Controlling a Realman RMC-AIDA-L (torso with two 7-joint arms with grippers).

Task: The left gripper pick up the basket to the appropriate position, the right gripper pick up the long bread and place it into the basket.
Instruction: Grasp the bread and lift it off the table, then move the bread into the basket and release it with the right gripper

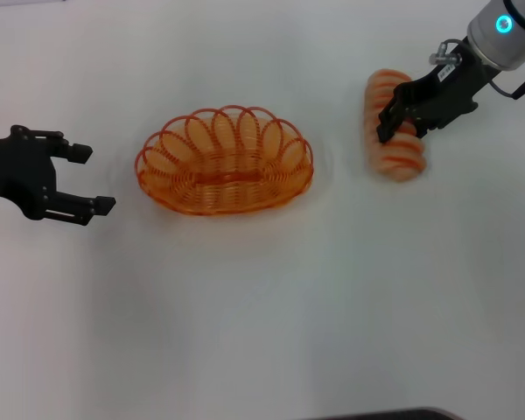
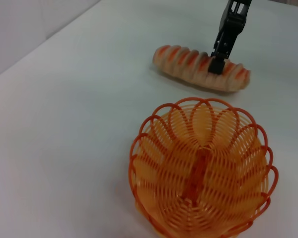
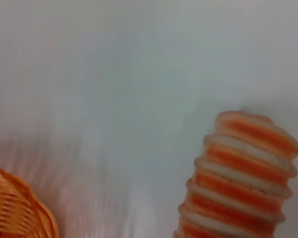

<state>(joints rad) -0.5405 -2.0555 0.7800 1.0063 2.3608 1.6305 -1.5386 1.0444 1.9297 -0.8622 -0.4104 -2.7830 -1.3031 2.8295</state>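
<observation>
1. My right gripper (image 1: pixel 399 123) straddles the long bread (image 1: pixel 394 124) on the table, fingers apparently closing; an off-centre hold could let it tip
2. My left gripper (image 1: pixel 86 179) gapes empty beside the basket (image 1: pixel 225 161)

You won't find any readable text here. The small white label (image 1: pixel 446 73) on the right gripper (image 1: pixel 399 123) is too small to read.

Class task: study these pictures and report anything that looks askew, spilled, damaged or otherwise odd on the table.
Nothing stands out. The basket sits upright and empty on the white table, undamaged. The long bread lies whole to its right, with the right gripper down over it. The left gripper, jaws open, waits left of the basket.
</observation>
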